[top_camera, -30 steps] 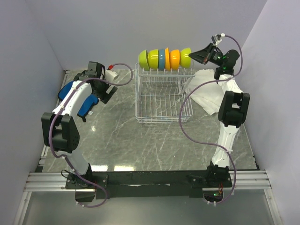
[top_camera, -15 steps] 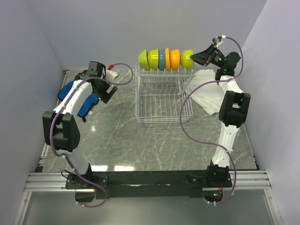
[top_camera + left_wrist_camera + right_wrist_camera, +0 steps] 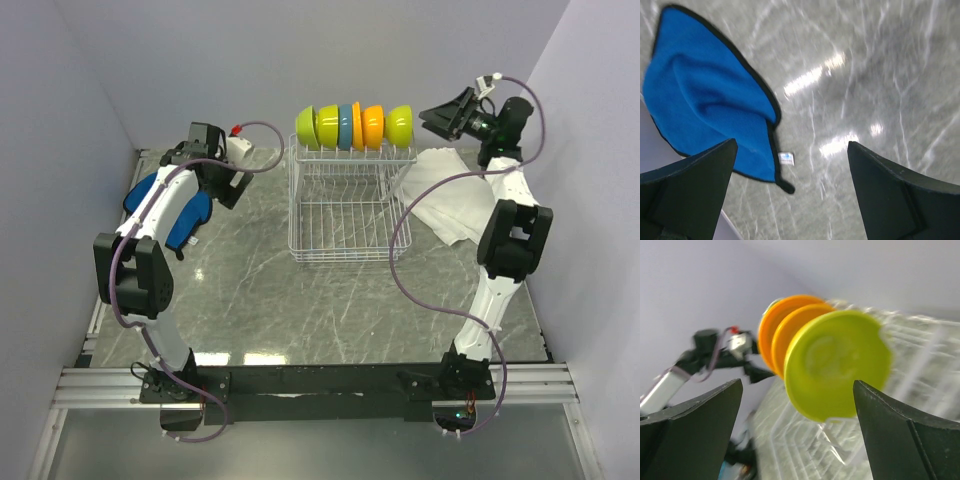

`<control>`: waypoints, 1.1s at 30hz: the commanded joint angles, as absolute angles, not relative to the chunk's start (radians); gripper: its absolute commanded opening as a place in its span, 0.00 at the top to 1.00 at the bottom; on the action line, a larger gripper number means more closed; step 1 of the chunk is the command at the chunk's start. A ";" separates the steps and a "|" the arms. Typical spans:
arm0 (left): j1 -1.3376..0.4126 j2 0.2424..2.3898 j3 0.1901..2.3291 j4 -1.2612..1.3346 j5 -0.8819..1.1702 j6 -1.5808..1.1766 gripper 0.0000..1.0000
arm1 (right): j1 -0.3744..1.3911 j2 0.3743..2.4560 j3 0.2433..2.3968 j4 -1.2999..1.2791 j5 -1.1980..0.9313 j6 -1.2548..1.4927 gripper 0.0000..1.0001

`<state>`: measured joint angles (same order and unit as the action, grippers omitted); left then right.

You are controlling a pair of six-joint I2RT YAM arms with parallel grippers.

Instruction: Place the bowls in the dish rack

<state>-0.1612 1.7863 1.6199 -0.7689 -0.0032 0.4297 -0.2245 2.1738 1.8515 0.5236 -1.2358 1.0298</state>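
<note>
The right gripper has drawn back to the right of the bowls, its jaws spread wide and empty. All six bowls stand on edge in the far slots of the dish rack. At the left, the left gripper hangs with its jaws apart beside a blue cloth.

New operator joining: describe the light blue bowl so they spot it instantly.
Find the white wire dish rack, centre of the top view. Bowls stand on edge along its far raised slots; the light blue bowl is the only blue one, between lime green and orange.
</note>
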 commanded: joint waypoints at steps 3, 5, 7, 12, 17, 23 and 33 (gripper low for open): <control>-0.147 1.802 1.721 -0.577 -0.056 0.240 0.00 | -0.239 1.880 1.849 -0.174 -0.776 0.260 0.00; -0.150 1.812 1.739 -0.531 -0.128 0.152 0.01 | -0.169 1.803 1.737 -0.238 -0.364 0.062 0.00; -0.152 1.816 1.762 -0.502 -0.166 0.091 0.01 | -0.147 1.712 1.668 -0.215 -0.218 0.044 0.00; -0.153 1.802 1.827 -0.414 -0.160 0.071 0.00 | -0.111 1.571 1.530 -0.230 -0.122 0.158 0.00; -0.153 1.698 1.711 -0.266 -0.095 0.043 0.01 | -0.022 1.408 1.335 -0.172 0.137 0.097 0.00; -0.153 1.620 1.608 -0.216 -0.068 -0.054 0.01 | -0.005 1.280 1.292 -0.248 0.182 0.045 0.00; -0.153 1.546 1.485 -0.199 -0.040 -0.057 0.01 | 0.034 1.172 1.206 -0.291 0.146 0.041 0.00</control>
